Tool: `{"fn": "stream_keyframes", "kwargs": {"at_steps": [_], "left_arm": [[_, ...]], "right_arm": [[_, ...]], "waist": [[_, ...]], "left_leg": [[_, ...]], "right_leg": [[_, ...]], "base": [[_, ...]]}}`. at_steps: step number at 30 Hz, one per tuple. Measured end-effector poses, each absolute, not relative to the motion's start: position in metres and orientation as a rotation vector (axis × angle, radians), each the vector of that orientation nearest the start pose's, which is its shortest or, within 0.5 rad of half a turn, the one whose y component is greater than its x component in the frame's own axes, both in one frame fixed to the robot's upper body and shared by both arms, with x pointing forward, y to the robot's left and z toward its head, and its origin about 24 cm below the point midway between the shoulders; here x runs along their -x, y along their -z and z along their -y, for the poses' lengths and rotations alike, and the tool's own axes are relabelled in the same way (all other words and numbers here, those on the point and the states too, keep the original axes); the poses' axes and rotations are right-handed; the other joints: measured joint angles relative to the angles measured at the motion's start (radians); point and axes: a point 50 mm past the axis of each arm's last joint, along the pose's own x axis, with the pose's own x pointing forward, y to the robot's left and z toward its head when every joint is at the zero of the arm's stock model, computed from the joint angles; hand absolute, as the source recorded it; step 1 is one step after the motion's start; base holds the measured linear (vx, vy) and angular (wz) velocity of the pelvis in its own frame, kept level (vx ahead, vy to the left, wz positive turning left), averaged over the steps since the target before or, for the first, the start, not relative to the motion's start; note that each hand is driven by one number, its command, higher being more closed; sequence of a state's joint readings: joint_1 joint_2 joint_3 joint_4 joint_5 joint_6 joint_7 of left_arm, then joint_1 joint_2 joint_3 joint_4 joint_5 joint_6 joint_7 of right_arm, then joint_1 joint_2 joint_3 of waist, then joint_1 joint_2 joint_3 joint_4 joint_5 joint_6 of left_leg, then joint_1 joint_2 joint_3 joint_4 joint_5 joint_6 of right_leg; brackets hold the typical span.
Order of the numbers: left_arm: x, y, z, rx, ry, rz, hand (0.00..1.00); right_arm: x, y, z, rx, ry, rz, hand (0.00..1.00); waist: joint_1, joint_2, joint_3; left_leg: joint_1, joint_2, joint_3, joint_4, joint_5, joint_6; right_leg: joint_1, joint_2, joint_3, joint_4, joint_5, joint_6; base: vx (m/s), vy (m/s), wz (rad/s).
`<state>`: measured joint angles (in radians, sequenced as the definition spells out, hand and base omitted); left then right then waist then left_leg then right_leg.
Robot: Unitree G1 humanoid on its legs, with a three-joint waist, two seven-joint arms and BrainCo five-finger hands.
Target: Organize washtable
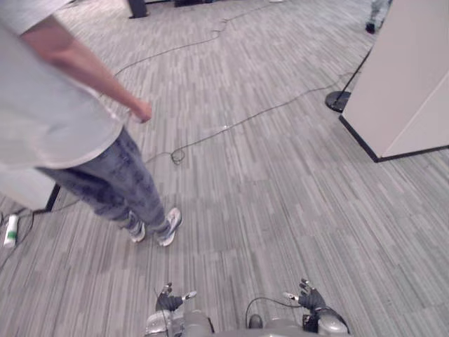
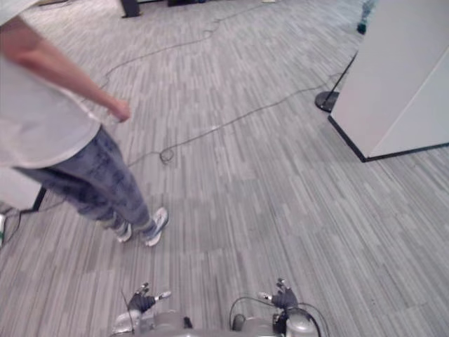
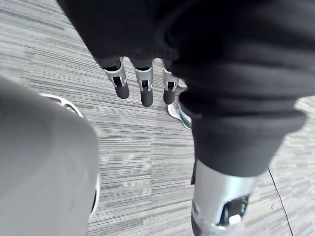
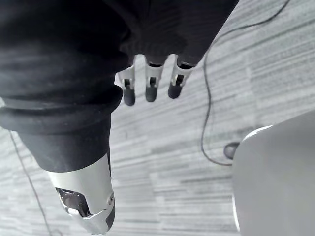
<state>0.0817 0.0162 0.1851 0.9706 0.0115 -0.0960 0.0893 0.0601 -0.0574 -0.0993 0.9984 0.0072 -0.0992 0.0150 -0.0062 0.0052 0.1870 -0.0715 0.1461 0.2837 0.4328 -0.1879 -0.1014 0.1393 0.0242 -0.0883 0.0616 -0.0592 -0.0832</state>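
Left hand [image 1: 168,302] and right hand [image 1: 309,298] hang low and near to us, well apart from each other. In each wrist view the fingers [image 3: 142,88] [image 4: 150,88] reach out straight and slack over the grey striped carpet [image 1: 280,210], with nothing held in either. Ahead of the left hand and near it, a person [image 1: 63,119] in a pale shirt and mottled blue trousers stands in light shoes [image 1: 168,226], one arm stretched forward with the fist [image 1: 142,111] loosely closed. Outward from that hand, beyond the person, a small white bottle-like thing [image 1: 10,230] lies on the carpet (we cannot make out what it is). Far ahead of the right hand and to its outer side, a white partition [image 1: 407,77] meets the carpet along a dark bottom edge, with a round black base [image 1: 337,100] at its corner. From that base a thin cable [image 1: 231,126] runs across the carpet well ahead of both hands. Between the person and the partition the carpet lies open before both hands. Where the washtable stands we cannot tell.
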Motion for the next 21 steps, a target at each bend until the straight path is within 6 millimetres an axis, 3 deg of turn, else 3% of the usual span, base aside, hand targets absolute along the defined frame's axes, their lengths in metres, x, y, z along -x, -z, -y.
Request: {"fn": "stream_keyframes", "kwargs": {"at_steps": [1, 2, 3, 4, 5, 8, 12, 13, 21], "left_arm": [[-0.114, 0.153, -0.181, 0.017, -0.254, -0.963, 0.00], [-0.113, 0.154, -0.177, 0.019, -0.242, -0.969, 0.00], [-0.110, 0.155, -0.170, 0.026, -0.223, -0.982, 0.00], [-0.111, 0.155, -0.172, 0.012, -0.211, -0.982, 0.00], [-0.109, 0.156, -0.178, -0.012, -0.211, -0.989, 0.00], [-0.106, 0.156, -0.185, -0.031, -0.217, -1.001, 0.00], [-0.103, 0.157, -0.187, -0.040, -0.216, -1.014, 0.00], [-0.103, 0.156, -0.194, -0.076, -0.205, -1.015, 0.00], [-0.103, 0.157, -0.193, -0.073, -0.205, -1.014, 0.00]], "right_arm": [[-0.118, 0.150, 0.194, 0.005, 0.138, -0.953, 0.00], [-0.118, 0.149, 0.198, 0.017, 0.144, -0.949, 0.00], [-0.118, 0.148, 0.203, 0.028, 0.155, -0.944, 0.00], [-0.117, 0.149, 0.201, 0.018, 0.168, -0.946, 0.00], [-0.114, 0.150, 0.194, 0.006, 0.159, -0.954, 0.00], [-0.111, 0.154, 0.185, -0.017, 0.151, -0.978, 0.00], [-0.110, 0.155, 0.179, -0.030, 0.143, -0.985, 0.00], [-0.116, 0.158, 0.169, -0.058, 0.123, -1.003, 0.00], [-0.114, 0.158, 0.172, -0.068, 0.146, -1.007, 0.00]], "waist": [[-0.001, 0.034, -0.007], [-0.004, 0.054, -0.014], [-0.005, 0.089, -0.025], [-0.009, 0.074, -0.032], [-0.009, 0.036, -0.038], [-0.004, -0.007, -0.062], [-0.002, -0.018, -0.067], [-0.036, -0.057, -0.050], [-0.033, -0.057, -0.054]], "left_leg": [[-0.012, -0.007, -0.048, -0.193, 0.087, -0.006], [-0.026, -0.006, -0.067, -0.243, 0.172, 0.001], [-0.037, -0.003, -0.075, -0.264, 0.242, 0.080], [-0.021, -0.019, -0.071, -0.261, 0.241, 0.076], [0.022, -0.045, -0.068, -0.320, 0.241, 0.077], [0.092, -0.101, -0.054, -0.458, 0.272, 0.088], [0.140, -0.136, -0.050, -0.524, 0.279, 0.098], [0.137, -0.209, -0.123, -0.537, 0.258, 0.147], [0.120, -0.234, -0.119, -0.537, 0.264, 0.145]], "right_leg": [[0.014, 0.018, 0.015, -0.007, -0.016, 0.027], [0.019, 0.031, 0.023, -0.008, -0.026, 0.040], [0.040, 0.062, 0.040, -0.007, -0.051, 0.057], [0.054, 0.044, 0.040, -0.003, -0.070, 0.058], [0.054, 0.012, 0.046, 0.026, -0.088, 0.085], [0.041, -0.035, 0.060, 0.063, -0.135, 0.103], [0.047, -0.061, 0.059, 0.097, -0.139, 0.111], [0.060, -0.124, -0.049, 0.076, -0.138, 0.158], [0.051, -0.148, -0.049, 0.055, -0.164, 0.175]], "base": [[0.34, 0.115, -0.58], [0.32, 0.179, -0.53], [0.24, 0.176, -0.24], [0.29, 0.215, -0.13], [0.32, 0.183, 0.04], [0.27, 0.124, 0.00], [0.16, 0.079, 0.06], [0.03, 0.014, 0.03], [-0.01, -0.014, 0.01]]}}
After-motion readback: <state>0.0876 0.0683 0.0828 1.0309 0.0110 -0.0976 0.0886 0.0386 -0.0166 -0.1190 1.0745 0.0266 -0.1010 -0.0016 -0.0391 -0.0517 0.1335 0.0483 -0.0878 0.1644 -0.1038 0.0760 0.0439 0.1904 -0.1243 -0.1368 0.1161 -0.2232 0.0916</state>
